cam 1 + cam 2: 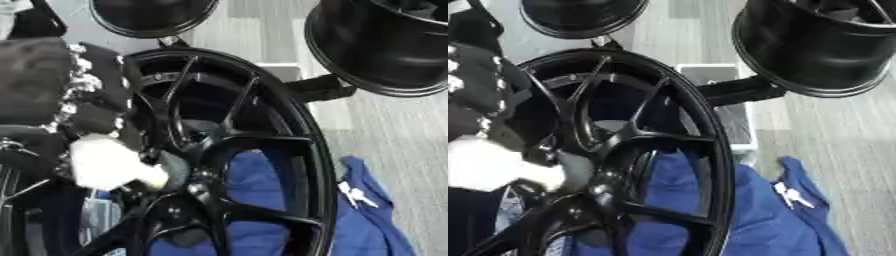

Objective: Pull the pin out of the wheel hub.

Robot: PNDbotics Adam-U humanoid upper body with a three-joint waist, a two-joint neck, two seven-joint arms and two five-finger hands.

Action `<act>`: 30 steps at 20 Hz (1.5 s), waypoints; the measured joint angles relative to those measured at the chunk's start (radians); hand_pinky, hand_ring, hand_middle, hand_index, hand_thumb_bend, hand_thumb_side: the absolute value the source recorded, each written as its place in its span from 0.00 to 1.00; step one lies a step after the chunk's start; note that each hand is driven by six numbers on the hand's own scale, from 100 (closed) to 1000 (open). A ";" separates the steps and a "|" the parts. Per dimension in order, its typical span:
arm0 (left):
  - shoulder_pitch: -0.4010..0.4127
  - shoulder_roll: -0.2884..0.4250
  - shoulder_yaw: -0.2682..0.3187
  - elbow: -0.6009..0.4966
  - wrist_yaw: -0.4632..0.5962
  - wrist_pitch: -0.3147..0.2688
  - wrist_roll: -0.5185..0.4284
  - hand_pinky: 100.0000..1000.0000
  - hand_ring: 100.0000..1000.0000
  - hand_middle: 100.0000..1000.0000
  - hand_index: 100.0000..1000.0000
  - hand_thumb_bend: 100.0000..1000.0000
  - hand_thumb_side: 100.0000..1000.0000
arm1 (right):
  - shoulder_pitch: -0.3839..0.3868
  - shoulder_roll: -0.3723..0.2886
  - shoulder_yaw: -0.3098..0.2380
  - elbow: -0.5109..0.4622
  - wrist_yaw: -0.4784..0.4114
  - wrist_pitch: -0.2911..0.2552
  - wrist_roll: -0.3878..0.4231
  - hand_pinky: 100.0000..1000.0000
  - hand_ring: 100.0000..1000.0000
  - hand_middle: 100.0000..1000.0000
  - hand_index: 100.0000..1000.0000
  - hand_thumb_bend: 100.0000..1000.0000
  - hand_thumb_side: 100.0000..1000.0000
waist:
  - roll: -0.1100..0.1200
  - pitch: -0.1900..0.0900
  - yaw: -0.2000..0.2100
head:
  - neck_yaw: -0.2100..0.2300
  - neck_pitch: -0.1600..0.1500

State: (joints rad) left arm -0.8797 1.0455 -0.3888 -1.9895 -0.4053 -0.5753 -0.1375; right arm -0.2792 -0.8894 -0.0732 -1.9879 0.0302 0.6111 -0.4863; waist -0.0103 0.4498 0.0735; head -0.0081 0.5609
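Observation:
A large black spoked wheel [262, 135] stands upright and fills the middle of both views. Its hub [199, 186] sits low, where the spokes meet. My left arm [52, 85], black with silver joints, comes in from the upper left and ends at a white rounded shape [109, 162] pressed against the hub's left side. I cannot tell whether that shape is my hand's covering or something it holds. A dark grey stub [175, 170] lies between the white shape and the hub; the pin itself cannot be made out. My right hand shows in neither view.
Two more black wheels hang at the top, one at top middle [153, 17] and one at top right [385, 45]. A black bracket [319, 87] joins the rim on the right. Blue cloth [367, 220] lies on the grey floor behind and right of the wheel.

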 measured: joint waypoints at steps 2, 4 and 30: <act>-0.006 0.001 0.025 0.000 0.026 0.009 0.000 0.67 0.40 0.20 0.33 0.41 0.00 | 0.002 0.000 0.000 0.000 -0.002 -0.001 -0.002 0.69 0.54 0.41 0.65 0.00 0.32 | 0.000 0.000 0.002 | -0.003 0.000; -0.007 0.004 0.050 0.000 0.050 0.019 0.000 0.67 0.40 0.20 0.33 0.39 0.00 | 0.004 0.000 0.000 0.000 -0.004 -0.001 -0.003 0.69 0.54 0.41 0.65 0.00 0.31 | 0.000 0.000 0.002 | -0.005 0.000; 0.367 0.089 0.594 0.490 0.253 0.363 0.174 0.71 0.44 0.33 0.52 0.20 0.00 | 0.041 0.000 -0.026 0.000 -0.003 -0.008 -0.020 0.70 0.54 0.41 0.65 0.00 0.30 | -0.023 -0.013 0.049 | -0.021 0.009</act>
State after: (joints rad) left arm -0.5124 1.1345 0.2055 -1.4994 -0.1528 -0.2126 0.0369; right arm -0.2384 -0.8893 -0.0990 -1.9879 0.0271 0.6028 -0.5066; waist -0.0332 0.4370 0.1224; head -0.0287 0.5704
